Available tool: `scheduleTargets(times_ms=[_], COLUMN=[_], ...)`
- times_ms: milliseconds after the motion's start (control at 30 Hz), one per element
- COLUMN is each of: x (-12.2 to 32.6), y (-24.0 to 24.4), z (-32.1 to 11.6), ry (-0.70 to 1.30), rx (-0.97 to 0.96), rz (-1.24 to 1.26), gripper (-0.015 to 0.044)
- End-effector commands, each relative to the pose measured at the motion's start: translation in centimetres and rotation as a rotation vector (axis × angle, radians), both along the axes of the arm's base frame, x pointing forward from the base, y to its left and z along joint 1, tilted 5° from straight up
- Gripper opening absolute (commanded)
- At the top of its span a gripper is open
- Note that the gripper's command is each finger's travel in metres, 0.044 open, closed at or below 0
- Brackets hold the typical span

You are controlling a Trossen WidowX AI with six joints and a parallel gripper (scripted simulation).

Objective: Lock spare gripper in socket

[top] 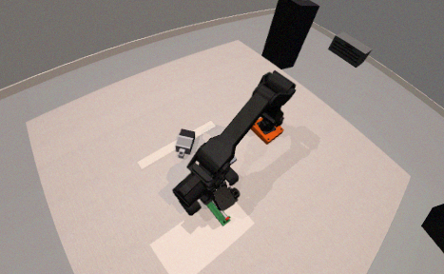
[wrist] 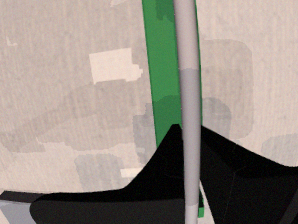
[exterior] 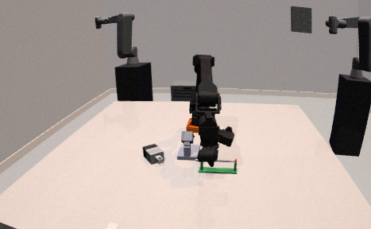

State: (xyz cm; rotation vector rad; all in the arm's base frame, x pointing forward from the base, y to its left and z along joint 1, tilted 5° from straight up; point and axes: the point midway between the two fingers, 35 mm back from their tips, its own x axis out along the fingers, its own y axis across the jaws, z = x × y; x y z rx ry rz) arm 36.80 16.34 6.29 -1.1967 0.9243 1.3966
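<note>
The lock pin (exterior: 225,161) (wrist: 188,100) is a thin grey rod. It lies level across the two posts of a green rack (exterior: 218,170) (wrist: 162,65) (top: 219,215), with red showing at its far end. My gripper (exterior: 210,162) (wrist: 183,130) is shut on the pin between the posts. The fingers hide part of the rod; whether it rests on the posts or just above them I cannot tell. The blue-grey mount (exterior: 187,148) stands beside the rack, its upper socket part holding no spare gripper. The spare gripper (top: 185,142) (exterior: 153,153), dark and light grey with a small spigot, lies on the table.
The arm's orange base (top: 269,133) (exterior: 192,126) is behind the mount. The arm hides most of the mount in the top view. Black pedestals (top: 289,35) (exterior: 134,82) (exterior: 350,115) stand beyond the table (top: 97,109) (exterior: 101,191), two bearing other arms.
</note>
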Motion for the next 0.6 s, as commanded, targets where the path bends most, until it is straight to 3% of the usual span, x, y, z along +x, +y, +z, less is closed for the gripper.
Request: scheduleTargets(times_ms=[0,400,567], x=[-0.09,0.00,0.00], y=[-0.03,0.00,0.00], z=[-0.42,-0.02,-0.02], ry=[0.007,0.000,0.000], rx=[-0.003,0.000,0.000], rz=[0.000,0.000,0.000], gripper=[0.0000,0.0000,0.0131])
